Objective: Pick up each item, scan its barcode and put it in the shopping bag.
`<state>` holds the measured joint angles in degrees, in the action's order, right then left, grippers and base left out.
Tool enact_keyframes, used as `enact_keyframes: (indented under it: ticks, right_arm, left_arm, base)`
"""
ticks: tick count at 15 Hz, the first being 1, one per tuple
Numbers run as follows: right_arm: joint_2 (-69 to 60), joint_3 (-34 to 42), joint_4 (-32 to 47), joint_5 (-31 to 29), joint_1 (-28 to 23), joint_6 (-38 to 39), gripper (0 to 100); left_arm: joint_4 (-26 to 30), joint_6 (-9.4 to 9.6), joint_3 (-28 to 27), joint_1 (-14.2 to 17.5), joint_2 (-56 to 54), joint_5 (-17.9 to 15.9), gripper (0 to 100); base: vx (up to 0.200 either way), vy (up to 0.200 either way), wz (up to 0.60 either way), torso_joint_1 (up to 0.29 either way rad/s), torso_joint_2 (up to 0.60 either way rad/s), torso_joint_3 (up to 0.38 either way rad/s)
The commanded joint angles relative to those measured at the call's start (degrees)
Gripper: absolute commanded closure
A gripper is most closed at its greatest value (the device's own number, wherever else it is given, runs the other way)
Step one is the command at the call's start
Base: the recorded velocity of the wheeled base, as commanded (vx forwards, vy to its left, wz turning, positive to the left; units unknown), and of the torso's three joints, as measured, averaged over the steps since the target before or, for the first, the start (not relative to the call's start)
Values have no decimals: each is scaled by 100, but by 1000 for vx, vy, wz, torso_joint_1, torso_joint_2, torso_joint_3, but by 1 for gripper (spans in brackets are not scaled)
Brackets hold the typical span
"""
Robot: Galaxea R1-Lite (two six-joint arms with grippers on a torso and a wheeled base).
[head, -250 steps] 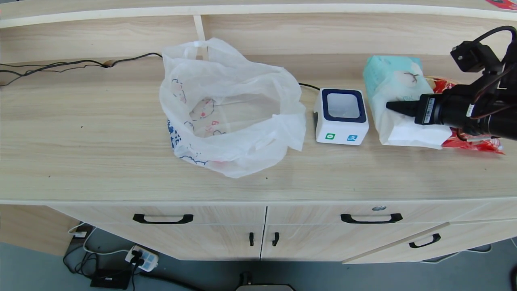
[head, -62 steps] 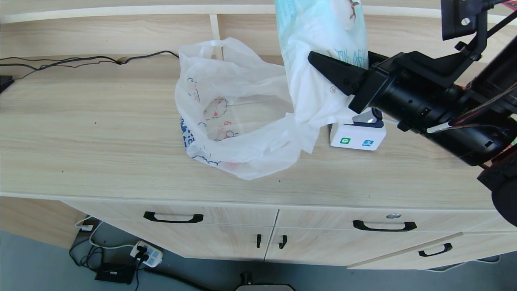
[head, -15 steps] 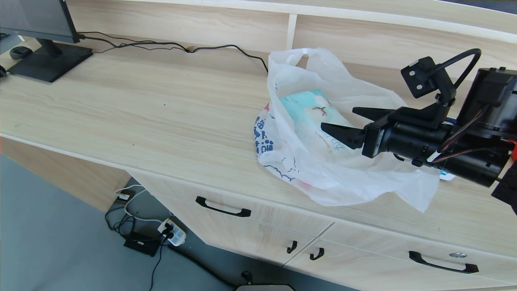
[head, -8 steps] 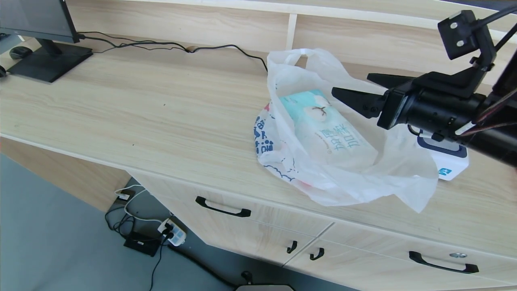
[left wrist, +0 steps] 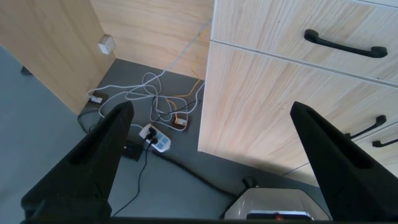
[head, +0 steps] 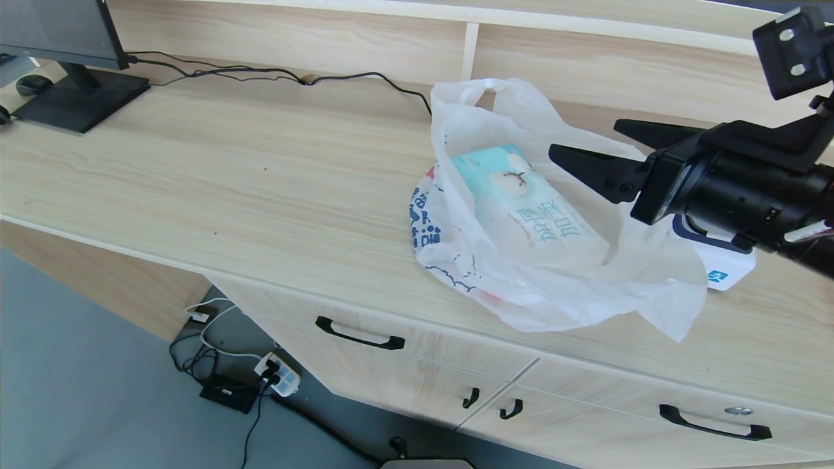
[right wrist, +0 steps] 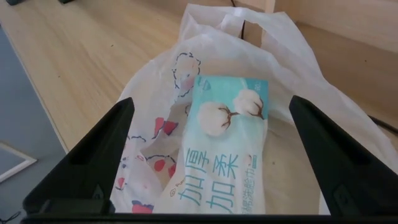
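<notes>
And the soft pack of tissues [head: 521, 208] is in! It lies flat inside the shopping bag [head: 573, 299], cotton-boll end pointing to 11 o'clock, the bag sagging open on the table [head: 228, 182]. Above the bag's mouth, at the pack's 2 o'clock, hangs the right pincer [head: 583, 137], prongs spread wide and holding nothing. From the right wrist, the pack [right wrist: 227, 143] sits squarely between those released prongs, with the bag's film [right wrist: 155, 99] ruffled all around it.

By the look of it, the bagging step for this item is done. The next move, I'd say, calls for clearing that loose plastic cleanly, then swinging out toward 3 o'clock, past the scanner [head: 723, 267] that stands just beside the bag, for whatever else needs ringing up. A fresh item would want a firm grip and its barcode turned to the scanner's window before it goes in the bag.

The left pincer [left wrist: 211, 106] hangs low beside the cabinet, prongs splayed apart and empty, facing drawer fronts [left wrist: 311, 68] and a tangle of floor cables [left wrist: 161, 118].

Now the print. The pack carries large teal characters running along its length, under a picture of cotton bolls. The bag shows blue and red cartoon-style printing on its near wall. The scanner's front bears a small blue square icon. I'm not reading any of it out.
</notes>
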<state>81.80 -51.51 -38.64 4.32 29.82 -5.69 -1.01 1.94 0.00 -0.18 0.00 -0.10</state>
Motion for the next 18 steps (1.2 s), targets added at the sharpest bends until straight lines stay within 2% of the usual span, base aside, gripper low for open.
enact_keyframes:
  ticks: [1,4,15,17,18]
  right_arm:
    - [-41,9,-3,-1,-11,-20,0]
    - [-41,141,-3,52,-11,-11,0]
    - [-41,290,-29,149,-20,33,0]
    - [-120,422,-99,149,-37,51,0]
    - [-322,809,-205,149,-46,270,0]
  left_arm:
    - [5,0,0,1,0,1,0]
    - [5,0,0,1,0,1,0]
    - [5,-9,0,1,0,1,0]
    - [5,-9,0,1,0,1,0]
    - [5,-9,0,1,0,1,0]
  base:
    - [0,0,0,0,0,0]
    - [0,0,0,0,0,0]
    - [0,0,-600,4,1,3]
    - [0,0,0,0,0,0]
    - [0,0,0,0,0,0]
